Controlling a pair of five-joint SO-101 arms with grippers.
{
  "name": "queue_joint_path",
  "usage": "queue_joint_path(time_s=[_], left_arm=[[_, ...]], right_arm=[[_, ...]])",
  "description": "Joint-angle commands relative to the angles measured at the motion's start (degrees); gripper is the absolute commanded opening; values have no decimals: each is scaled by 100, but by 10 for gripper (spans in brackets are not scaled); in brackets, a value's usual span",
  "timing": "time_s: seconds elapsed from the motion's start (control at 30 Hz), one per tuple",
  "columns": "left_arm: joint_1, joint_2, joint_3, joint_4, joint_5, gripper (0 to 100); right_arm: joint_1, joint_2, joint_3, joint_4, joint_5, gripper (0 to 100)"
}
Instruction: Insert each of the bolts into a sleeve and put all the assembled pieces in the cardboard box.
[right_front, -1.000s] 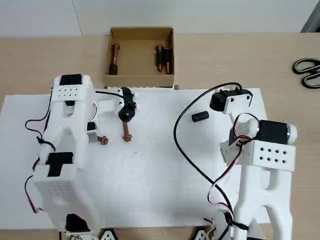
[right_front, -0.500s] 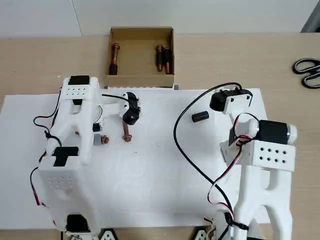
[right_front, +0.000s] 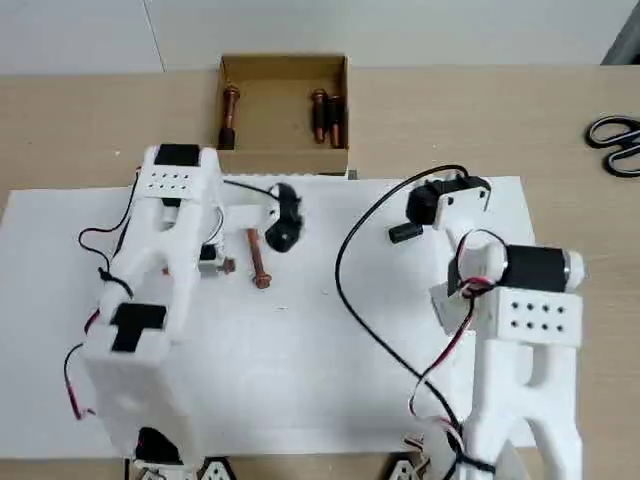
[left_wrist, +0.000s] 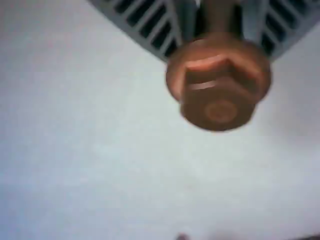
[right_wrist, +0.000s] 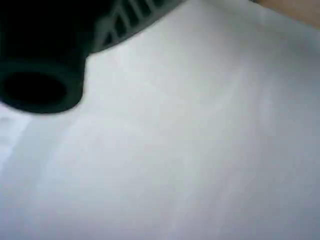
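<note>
1. Copper-coloured hex-head metal bolt (left_wrist: 218, 82): I judge it stiff and heavy for its size, with a smooth shank that could slip or roll. It is best held across the shank, leaving 1 end free for insertion.
2. The left gripper (right_front: 254, 238) is closed on that shank. The head juts out on the wrist side of the gripper, over the white sheet (right_front: 330, 400) that covers the surface.
3. The short black hollow sleeve (right_front: 404, 232) looks light and easily nudged. It should be gripped across its outer wall so the bore stays open.
4. The sleeve is between the right gripper's fingers, its open end facing that wrist. I cannot tell whether the right gripper has closed on it.
5. The brown cardboard box (right_front: 283, 152) sits beyond the left gripper and holds 3 assembled pieces.
6. Compared with 1 second ago, the left arm has swung towards the right arm, taking the bolt along. The right gripper has shifted slightly towards the left arm, with the sleeve already between its fingers.
</note>
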Motion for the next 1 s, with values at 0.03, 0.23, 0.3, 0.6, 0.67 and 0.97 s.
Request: queue_joint_path(time_s=[0.03, 0.23, 0.3, 0.6, 0.67, 0.97], left_arm=[[211, -1275, -57, 176, 352, 5], [422, -2295, -66, 167, 1996, 5], [545, -2532, -66, 167, 2989, 6], [800, -3710, -57, 167, 6602, 6], [897, -4088, -57, 158, 7033, 6], [1495, -5829, 286, -35, 9530, 6]], right_arm=[[-198, -848, -105, 145, -26, 4], [-215, -1851, -70, 189, -44, 6], [-215, -2070, -70, 189, -53, 6], [-180, -3020, 431, 154, -158, 4], [-198, -3363, 448, 92, -466, 4], [-224, -4804, 1459, -884, -2251, 4]])
